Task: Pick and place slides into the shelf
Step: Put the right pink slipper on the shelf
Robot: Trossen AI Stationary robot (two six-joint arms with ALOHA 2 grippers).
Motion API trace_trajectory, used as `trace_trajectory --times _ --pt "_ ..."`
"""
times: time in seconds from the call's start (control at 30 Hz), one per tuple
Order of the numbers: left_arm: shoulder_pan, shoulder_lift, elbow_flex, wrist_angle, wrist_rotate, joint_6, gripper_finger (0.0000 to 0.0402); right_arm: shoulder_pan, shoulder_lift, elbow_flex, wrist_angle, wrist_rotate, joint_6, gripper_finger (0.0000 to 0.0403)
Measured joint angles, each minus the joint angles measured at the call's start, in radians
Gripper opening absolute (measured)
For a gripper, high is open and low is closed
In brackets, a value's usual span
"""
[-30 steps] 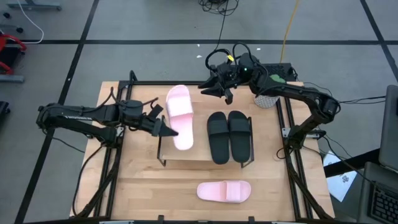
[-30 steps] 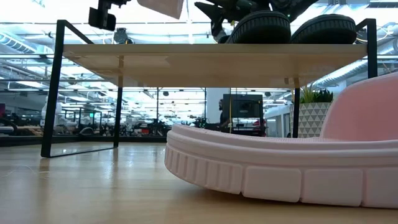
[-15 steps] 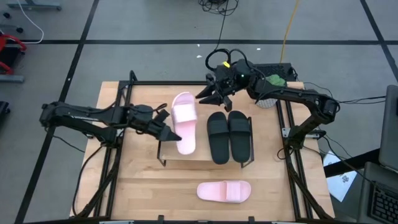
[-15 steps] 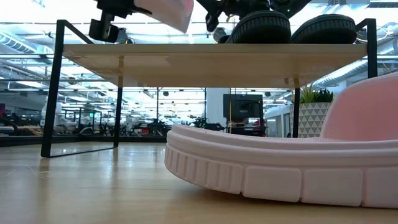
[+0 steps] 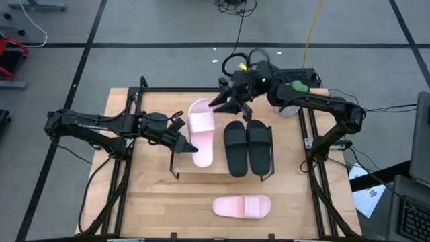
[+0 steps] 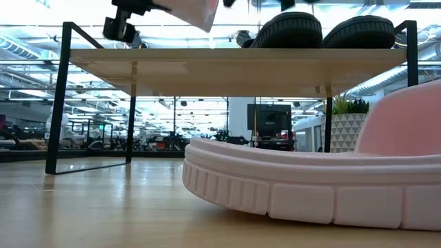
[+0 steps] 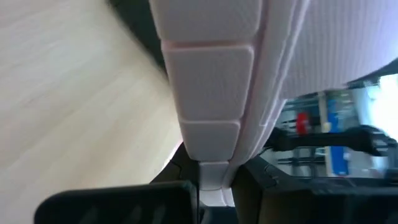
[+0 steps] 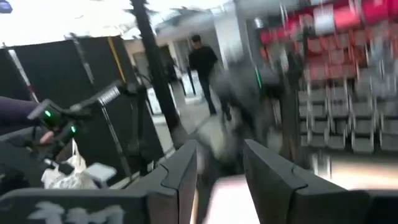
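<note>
Two grippers: both above the shelf [image 5: 216,169].
Left gripper [image 5: 185,143]: clamped narrow on the heel end of a pink slide [image 5: 201,130], lifted over the shelf's left half.
Right gripper [image 5: 227,101]: fingers parted, empty, apparently at that slide's toe end, near the shelf's far edge.
Black pair [image 5: 248,147]: side by side on the shelf's right half.
Second pink slide [image 5: 242,206]: on the table [image 5: 148,202], near its front edge.

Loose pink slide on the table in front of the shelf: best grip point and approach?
Judging from the high view, the pink slide lies flat and sole-down, lengthwise across the table, in front of the shelf. Probably best to come straight down and pinch the sole's edge at one bare end; the broad strap arches over the middle.
</note>
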Motion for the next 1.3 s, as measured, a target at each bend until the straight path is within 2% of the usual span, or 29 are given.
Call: trace_trajectory --times 0.17,0.3,0.47,0.73,0.9,1.3 --pt "-0.008 0.0 0.023 -0.026 -0.007 0.007 0.0039 0.007 0.036 0.257 -0.188 -0.002 -0.035 0.0118" --pt "-0.015 0.002 0.023 -0.042 -0.014 0.0 0.0039 0.007 0.124 0.473 -0.477 -0.002 -0.082 0.0118" --pt "-0.027 0.0 0.023 -0.045 -0.027 0.001 0.0039 0.011 0.254 0.629 -0.753 -0.003 -0.192 0.0118" --pt "-0.047 -0.002 0.023 -0.048 -0.06 0.005 0.0039 -0.007 0.299 0.638 -0.968 0.006 -0.355 0.0118" --pt "-0.047 -0.002 0.023 -0.049 -0.08 0.002 0.0039 -0.005 0.298 0.637 -1.065 0.1 -0.457 0.0118" --pt "-0.047 -0.002 0.022 -0.069 -0.088 0.002 0.0039 -0.004 0.299 0.637 -1.118 0.145 -0.517 0.0118"
